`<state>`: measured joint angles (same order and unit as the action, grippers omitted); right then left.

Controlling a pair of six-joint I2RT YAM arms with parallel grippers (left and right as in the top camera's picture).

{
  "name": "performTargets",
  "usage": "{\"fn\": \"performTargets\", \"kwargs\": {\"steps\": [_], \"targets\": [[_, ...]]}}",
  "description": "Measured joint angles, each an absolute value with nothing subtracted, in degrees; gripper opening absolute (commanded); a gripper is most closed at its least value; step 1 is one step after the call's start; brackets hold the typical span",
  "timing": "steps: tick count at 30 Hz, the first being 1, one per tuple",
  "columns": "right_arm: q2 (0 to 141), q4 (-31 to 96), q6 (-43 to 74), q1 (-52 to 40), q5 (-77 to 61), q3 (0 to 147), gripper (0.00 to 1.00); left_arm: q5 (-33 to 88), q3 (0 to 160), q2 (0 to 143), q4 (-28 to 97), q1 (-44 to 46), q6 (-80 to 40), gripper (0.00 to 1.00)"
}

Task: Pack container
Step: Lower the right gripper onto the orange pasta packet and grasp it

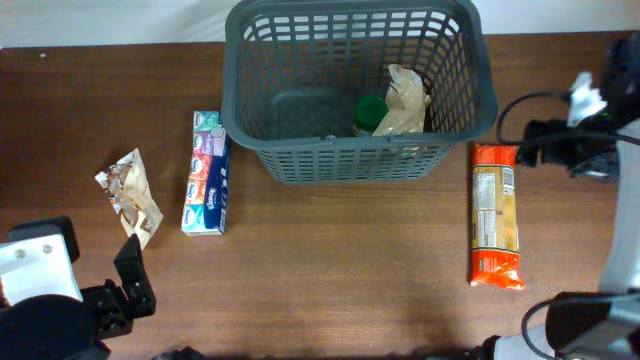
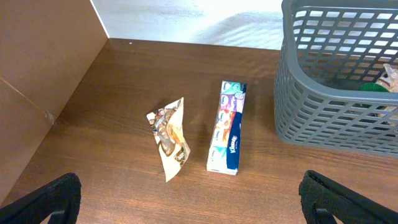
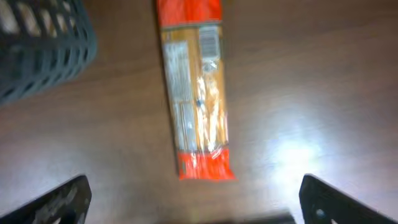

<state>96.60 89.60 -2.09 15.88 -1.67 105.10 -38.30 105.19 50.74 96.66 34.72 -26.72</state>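
left gripper (image 2: 189, 180) released, fingers spread wide, nothing between them; it hangs over the front-left of the table (image 1: 330, 270). ahead of it lies a crumpled snack wrapper (image 2: 169, 134), then a kleenex pack (image 2: 228, 127) lengthwise, the two apart. right gripper (image 3: 194, 182) is also released and empty, above the red end of a long orange pasta packet (image 3: 196, 93). container (image 1: 350, 160) sits upright at back centre, kleenex pack near its left wall, pasta packet just off its right front corner. inside, right side: tan bag (image 1: 405, 100) against a green-lidded item (image 1: 371, 110).

Dark wooden table (image 1: 330, 260), white backdrop beyond.
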Motion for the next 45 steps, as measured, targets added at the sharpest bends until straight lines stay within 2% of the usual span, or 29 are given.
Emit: {"fn": "performTargets", "kwargs": {"steps": [6, 15, 32, 45], "targets": [[96.82, 76.86, -6.72, 15.88, -3.75, 91.37, 0.99, -38.3, 105.19, 50.74, 96.68, 34.72, -26.72, 1.0], [96.97, 65.98, -8.12, 15.94, -4.19, 75.66, 0.99, -38.3, 105.19, 50.74, 96.66, 34.72, -26.72, 1.0], [105.32, 62.0, -5.1, 15.94, -4.23, 74.59, 0.99, -38.3, 105.19, 50.74, 96.66, 34.72, -26.74, 0.99], [106.5, 58.41, -4.49, 15.94, -4.43, 72.49, 0.99, -38.33, 105.19, 50.74, 96.66, 34.72, -26.72, 1.0]]}}
